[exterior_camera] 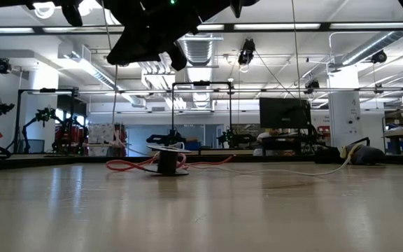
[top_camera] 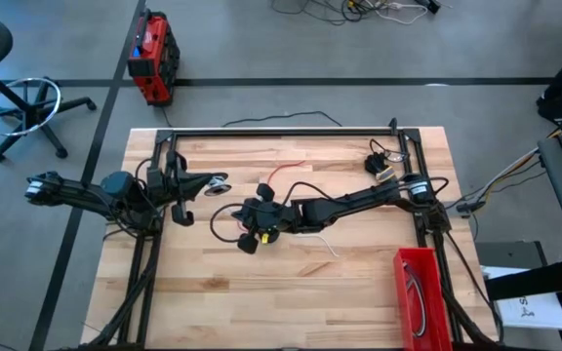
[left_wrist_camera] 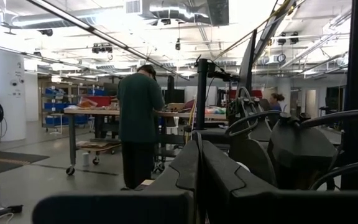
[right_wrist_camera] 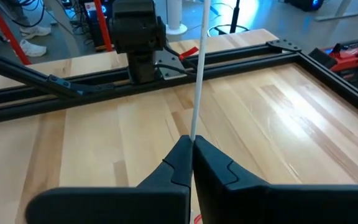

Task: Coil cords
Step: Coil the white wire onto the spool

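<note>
Right wrist view: my right jaws [right_wrist_camera: 192, 152] are pinching the white cord [right_wrist_camera: 199, 74], which is running taut and straight. Pulling harder risks it slipping out, or dragging the red cord [exterior_camera: 128, 165] (lying in loose loops mid-tabletop [top_camera: 359, 263], by a small dark spool). My left jaws [left_wrist_camera: 199, 168], parked at the left edge, are resting closed on nothing.

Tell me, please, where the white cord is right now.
The white cord is pinched in the right gripper over the table's middle, its loose end trailing on the wood beside that arm.
</note>
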